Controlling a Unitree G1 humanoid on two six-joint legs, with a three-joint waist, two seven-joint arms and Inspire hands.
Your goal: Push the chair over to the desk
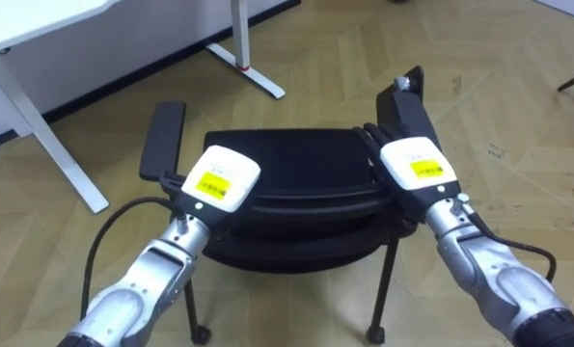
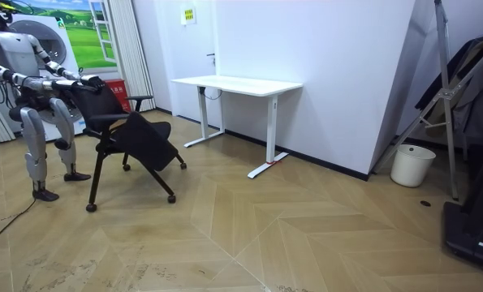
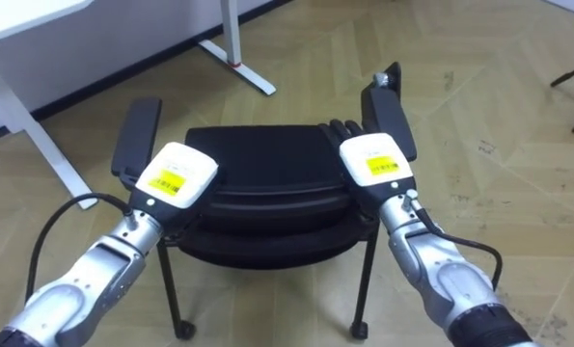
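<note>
The chair (image 1: 287, 169) stands just before the robot, near and right of the white tabletop (image 2: 237, 83). The right hand (image 1: 417, 166) lays near-straight fingers (image 3: 337, 127) on the backrest, gripping nothing. The left hand (image 1: 217, 181) also sits at the backrest, but its hold cannot be told. Even pressure from both hands should keep the chair rolling straight.

Black chair (image 1: 287, 183) (armrests, castor legs) upright on wood floor; near white desk (image 2: 237, 84)

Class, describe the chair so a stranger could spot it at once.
Find the white desk against the wall; the chair stands to the room view's left of it, in front of the robot. It is black, with armrests and small wheels, and the robot's left hand and right hand are at its backrest.
</note>
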